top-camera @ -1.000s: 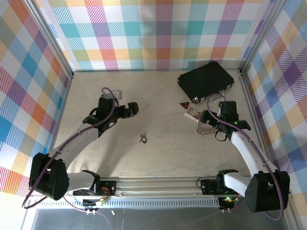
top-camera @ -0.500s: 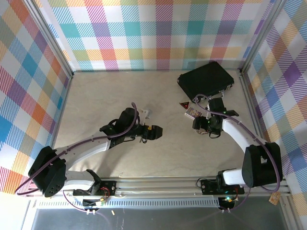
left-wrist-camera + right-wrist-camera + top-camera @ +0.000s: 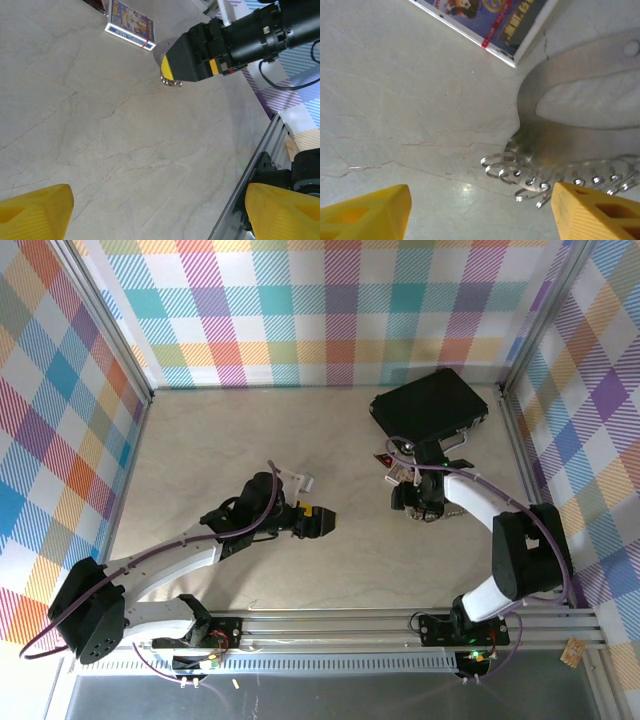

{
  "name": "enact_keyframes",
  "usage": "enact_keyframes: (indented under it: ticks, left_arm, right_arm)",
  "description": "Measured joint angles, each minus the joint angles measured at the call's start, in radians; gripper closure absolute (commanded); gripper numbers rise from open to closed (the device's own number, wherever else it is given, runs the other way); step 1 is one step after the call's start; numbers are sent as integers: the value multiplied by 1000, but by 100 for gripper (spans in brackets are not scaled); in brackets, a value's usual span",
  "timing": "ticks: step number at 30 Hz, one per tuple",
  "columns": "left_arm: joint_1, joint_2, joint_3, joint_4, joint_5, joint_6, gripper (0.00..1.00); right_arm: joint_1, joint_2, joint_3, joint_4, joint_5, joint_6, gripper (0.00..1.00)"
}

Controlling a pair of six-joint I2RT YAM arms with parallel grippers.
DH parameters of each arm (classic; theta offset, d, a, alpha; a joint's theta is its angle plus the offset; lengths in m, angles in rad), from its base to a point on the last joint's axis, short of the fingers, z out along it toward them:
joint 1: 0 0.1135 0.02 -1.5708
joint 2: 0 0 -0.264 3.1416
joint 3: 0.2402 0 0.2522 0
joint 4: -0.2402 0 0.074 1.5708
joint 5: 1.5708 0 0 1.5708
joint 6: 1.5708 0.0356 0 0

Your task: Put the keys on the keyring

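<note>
1. lying flat on the pale marbled table, the keyring is a cluster of small bright silver split rings. they overlap one another and join a chain of little links that runs off toward 3 o'clock in the right wrist view.
2. at 12 o'clock of the rings lies a broad flat silver plate with an oval cut-out. whether it is linked to the chain i cannot tell.
3. seen from above, the keyring sits at about 3 o'clock of the table's middle, beneath the right gripper.
4. that gripper's yellow fingers stand spread, one on each side of the rings. the 3 o'clock finger is just beside the chain and the 9 o'clock finger is well apart from it. nothing is pinched between them.
5. the left gripper hangs near the table's middle with its fingers spread wide over bare table, holding nothing.
6. a small patterned card lies at 11 o'clock of the rings, apart from them. its white-edged corner is close to the plate.
7. a black case lies toward the 1 o'clock corner, near the far wall and the right wall.
8. bare table runs from 9 to 12 o'clock of the left gripper out to the plaid walls.
9. a metal rail closes the 6 o'clock edge.
</note>
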Motion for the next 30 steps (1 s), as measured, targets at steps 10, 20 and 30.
enact_keyframes:
  ticks: [10, 20, 30]
  left_arm:
    - [0, -85, -77, 16, -5, -7, 9]
    - [0, -124, -79, 35, -19, -8, 7]
    - [0, -151, -80, 44, -39, -7, 5]
  right_arm:
    - [38, 89, 45, -3, 101, -14, 41]
    - [64, 100, 45, 8, 112, -10, 41]
    - [76, 108, 38, 18, 111, -5, 39]
